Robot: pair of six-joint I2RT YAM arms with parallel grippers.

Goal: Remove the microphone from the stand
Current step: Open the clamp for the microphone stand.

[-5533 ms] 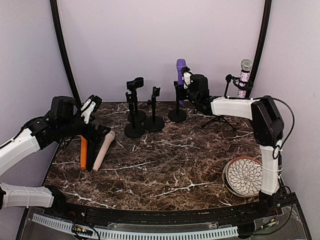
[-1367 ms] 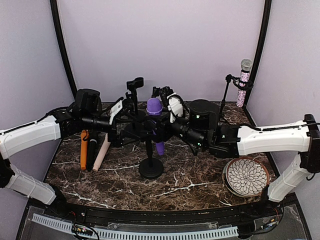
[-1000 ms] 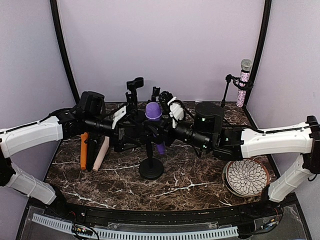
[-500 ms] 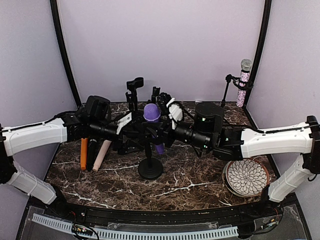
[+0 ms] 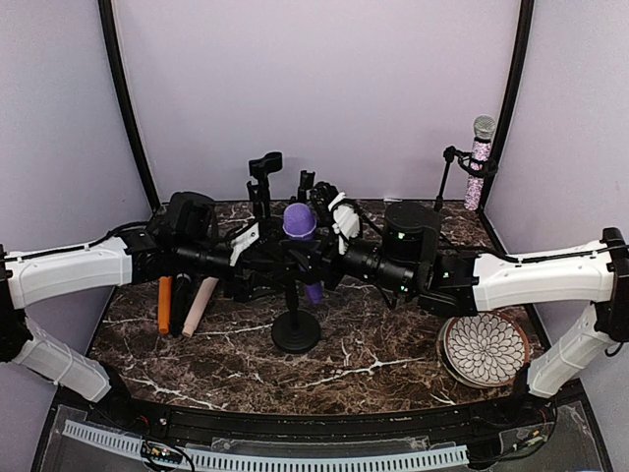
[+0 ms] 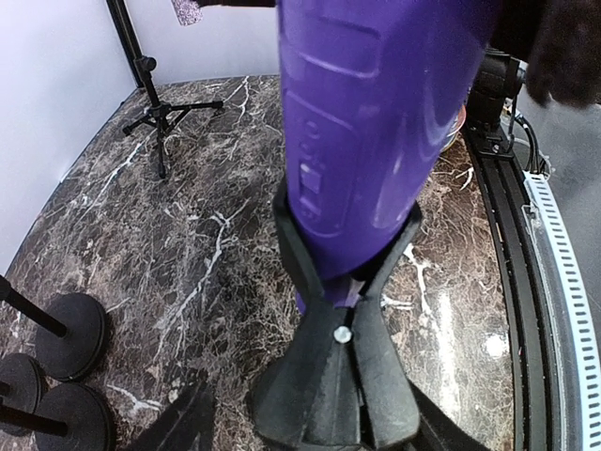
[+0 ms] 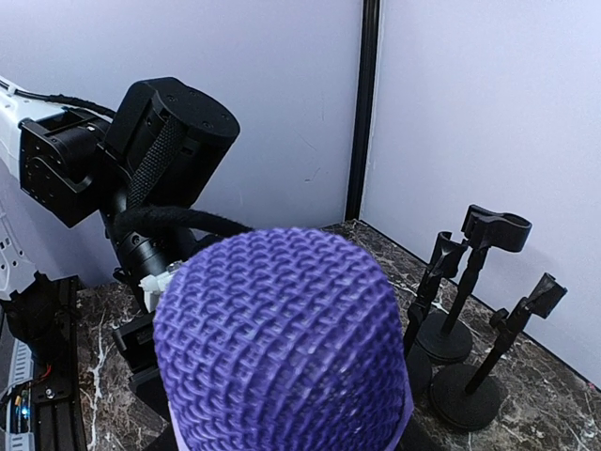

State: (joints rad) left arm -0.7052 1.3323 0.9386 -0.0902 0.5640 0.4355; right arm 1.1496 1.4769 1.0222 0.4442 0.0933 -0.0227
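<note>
Status: not done. The purple microphone sits in the clip of its stand, head up and slightly tilted. The stand base is flat on the bench, mid-front between the two arms. In the left wrist view the mic body fills the frame and is seated in the clip's fork, with nothing separated. The left hand is at the mic from the left, level with body and clip. Only its fingertips show in its own camera and the top view is too cluttered, so I can't tell if it's closed on anything. The right hand is on the right, just beside the mic below the head. The right wrist view is nearly all mic head with the fingers hidden, so I can't tell whether it grips mic, clip or nothing. My read: approach done, both hands in position, extraction not started. Left to do: one hand braces the stand or clip, the other pulls the mic up and out along its axis, then sets it down. A likely spot is the left of the bench, where an orange mic and a beige mic lie side by side. Risk: the clip looks snug, so the stand could lift or tip with the mic if unbraced. The empty stands at the back and the glitter mic on a tripod far right aren't involved.
</note>
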